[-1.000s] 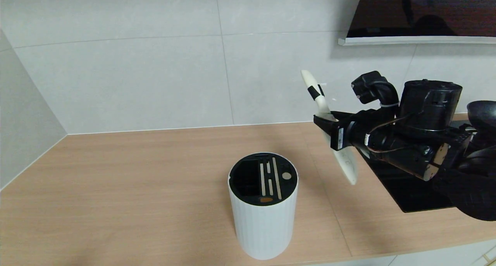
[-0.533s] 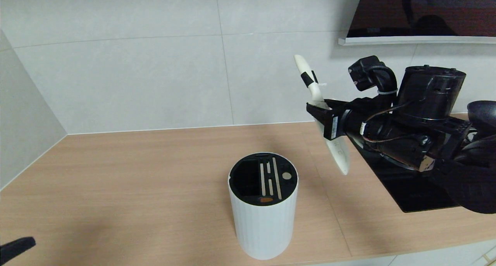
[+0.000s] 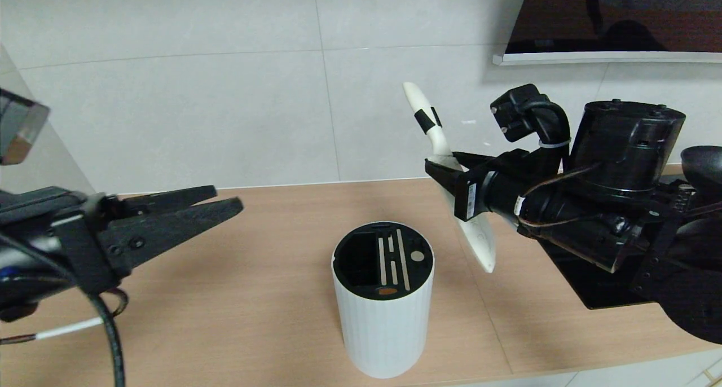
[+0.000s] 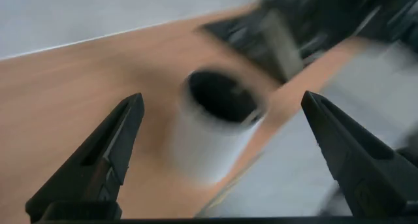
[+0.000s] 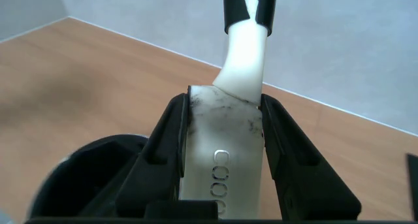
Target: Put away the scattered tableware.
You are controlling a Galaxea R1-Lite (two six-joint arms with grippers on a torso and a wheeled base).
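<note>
right tool (image 3: 451,190) clamped on a white utensil (image 3: 479,240), probably a knife, just right of the slotted holder (image 3: 383,313) on the table (image 3: 225,297). long axis steep, tip down, slots left of tip. right arm nearer. left tool (image 3: 225,202) spread wide, empty, well left of holder.

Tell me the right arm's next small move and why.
Probably shift the right tool leftward to bring the knife's handle to the open left tool for a handover. It is shut on the white knife, blade pointing down, but the handle is still to the left tool's right, not between its jaws.
</note>
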